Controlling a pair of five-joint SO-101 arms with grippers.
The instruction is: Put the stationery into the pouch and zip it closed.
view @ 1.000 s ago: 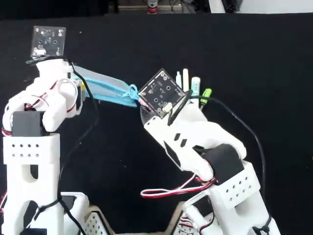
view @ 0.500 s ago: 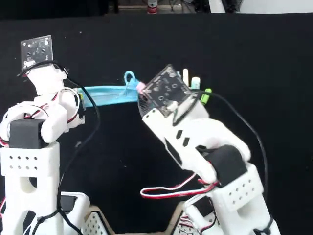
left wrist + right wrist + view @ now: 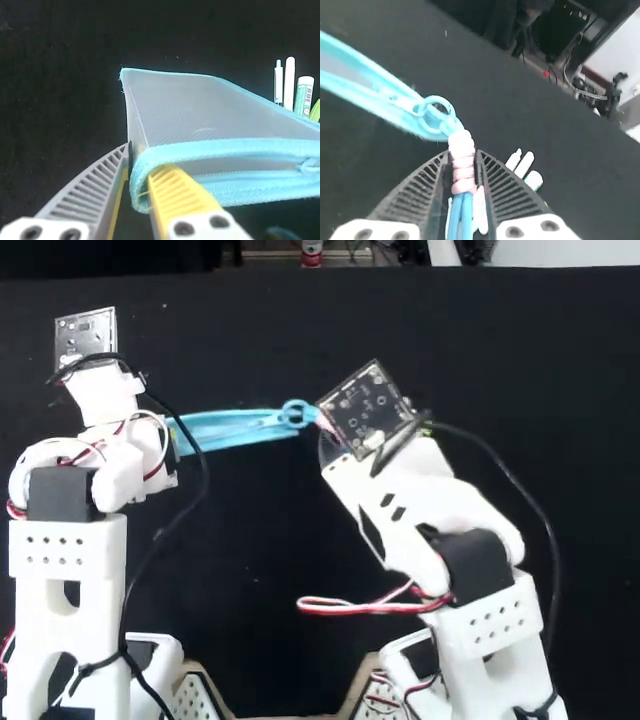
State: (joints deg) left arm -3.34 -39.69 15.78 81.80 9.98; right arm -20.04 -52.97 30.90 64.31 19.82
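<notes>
The pink cord zip pull (image 3: 462,150) has been drawn rightward by the right fingers (image 3: 506,192), closed tightly on it. The translucent blue-trimmed pouch (image 3: 225,430), held above the tabletop (image 3: 500,360), is clamped at its end by the left fingers (image 3: 175,195).

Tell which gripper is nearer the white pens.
Right. The right gripper holds the pink zipper pull beside the white pens; the left gripper clamps the translucent blue-edged pouch, farther off.

The translucent grey pouch (image 3: 200,115) looks like fine woven mesh edged in turquoise cloth tape, its pink zip cord (image 3: 462,165) twisted and fibrous between the right gripper (image 3: 462,155)'s ribbed matt plastic fingers (image 3: 415,195), over a matt black table (image 3: 520,350).
</notes>
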